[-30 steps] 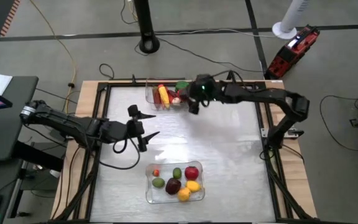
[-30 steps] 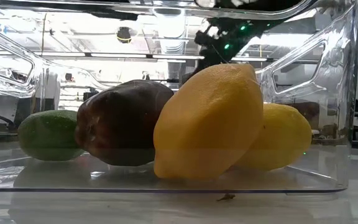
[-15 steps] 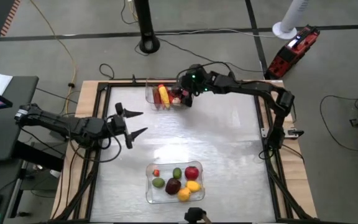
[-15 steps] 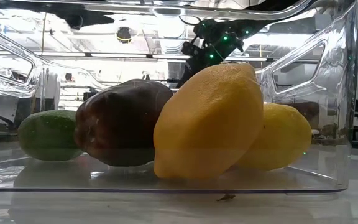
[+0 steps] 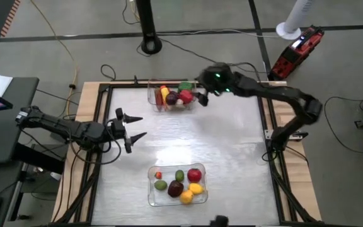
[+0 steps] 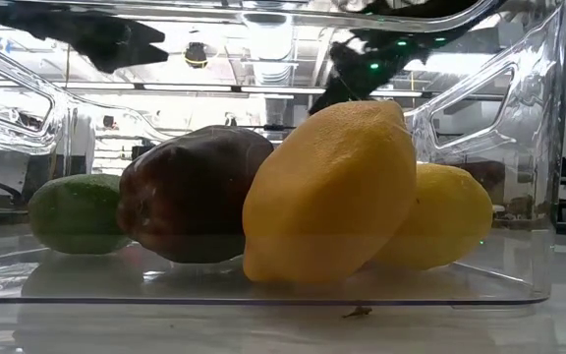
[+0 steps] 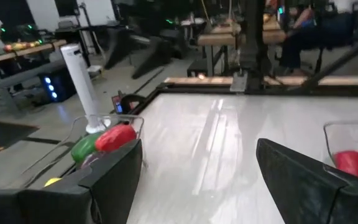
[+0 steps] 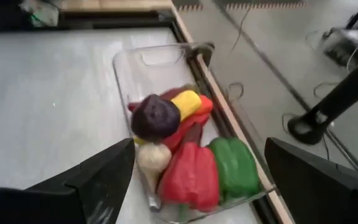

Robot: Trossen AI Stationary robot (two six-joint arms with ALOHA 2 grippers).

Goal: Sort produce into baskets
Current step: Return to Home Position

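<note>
The far clear basket [image 5: 151, 96] stands at the table's far edge and holds red, green, yellow, dark purple and whitish produce [image 8: 185, 155]. The near clear basket [image 5: 151, 189] holds a red apple [image 5: 195, 174], a lemon [image 6: 327, 192], a dark purple piece [image 6: 195, 192], green pieces and other produce. My right gripper [image 5: 201, 98] is open and empty, just right of the far basket; it also shows in its wrist view [image 8: 199, 149]. My left gripper [image 5: 142, 126] is open and empty over the table's left part; it also shows in its wrist view [image 7: 199, 146].
The bare table top [image 5: 219, 145] lies between the two baskets. A black frame rail [image 5: 271, 135] runs along the table's edges. A black stand [image 5: 150, 44] and a red tool [image 5: 298, 50] are on the floor beyond the far edge.
My right gripper went over the far basket's right end, then drew back toward the table's right edge. My left gripper has gone toward the table's left edge.
</note>
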